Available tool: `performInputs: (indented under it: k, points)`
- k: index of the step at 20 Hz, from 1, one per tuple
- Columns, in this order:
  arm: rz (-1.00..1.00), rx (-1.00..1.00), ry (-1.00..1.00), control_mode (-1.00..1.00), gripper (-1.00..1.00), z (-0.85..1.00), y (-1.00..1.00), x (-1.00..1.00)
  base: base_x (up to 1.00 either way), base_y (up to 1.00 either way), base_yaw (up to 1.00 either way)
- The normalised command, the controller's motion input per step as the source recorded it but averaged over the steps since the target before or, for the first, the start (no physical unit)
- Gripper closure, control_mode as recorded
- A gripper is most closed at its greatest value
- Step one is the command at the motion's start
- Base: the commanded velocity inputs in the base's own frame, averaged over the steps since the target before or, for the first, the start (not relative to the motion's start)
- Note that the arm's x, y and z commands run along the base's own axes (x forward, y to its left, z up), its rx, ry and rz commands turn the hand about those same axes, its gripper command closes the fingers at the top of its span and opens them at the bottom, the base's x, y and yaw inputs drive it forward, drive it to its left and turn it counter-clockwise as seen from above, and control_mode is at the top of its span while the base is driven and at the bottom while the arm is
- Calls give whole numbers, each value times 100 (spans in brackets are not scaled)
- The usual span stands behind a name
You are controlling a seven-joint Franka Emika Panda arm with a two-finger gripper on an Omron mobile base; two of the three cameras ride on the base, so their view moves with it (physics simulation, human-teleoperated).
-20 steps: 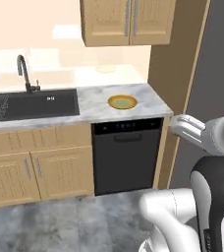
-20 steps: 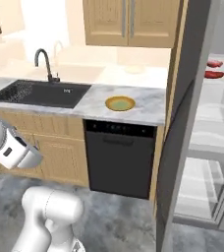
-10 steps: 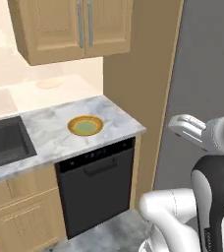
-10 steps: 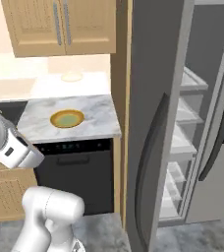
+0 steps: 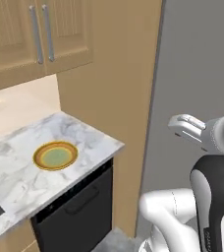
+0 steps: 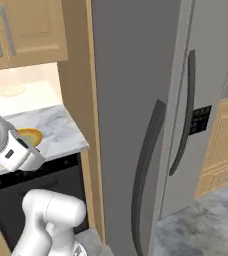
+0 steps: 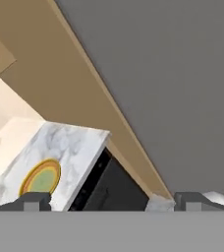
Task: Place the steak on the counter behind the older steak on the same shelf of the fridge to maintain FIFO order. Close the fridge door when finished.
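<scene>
Gripper (image 7: 106,201) jaws spread wide, nothing between 2 fingertips (image 7: 34,201), facing grey fridge (image 5: 202,74) side. Fridge door (image 6: 131,100) open, dark bar handle (image 6: 145,165) upright. Counter (image 5: 15,172) carries yellow-rimmed plate (image 5: 55,155) above black dishwasher (image 5: 79,211). Steak location: cannot tell.

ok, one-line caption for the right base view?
Grey fridge with dark bar handles beside the marble counter, where a yellow plate sits behind the arm.

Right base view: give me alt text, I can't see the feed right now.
The tall grey fridge door with its long dark handle dominates the centre. To its left, the marble counter holds a yellow plate, above a black dishwasher, with the white arm in front.
</scene>
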Motion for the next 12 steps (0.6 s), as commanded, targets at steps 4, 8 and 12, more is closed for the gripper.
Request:
performInputs:
  k: [4,8,12]
  points:
    - [0,0,0,100,-100,0,0,0,59,23,-51]
    - [0,0,0,100,-100,0,0,0,69,24,-47]
    - [0,0,0,100,-100,0,0,0,53,2,-42]
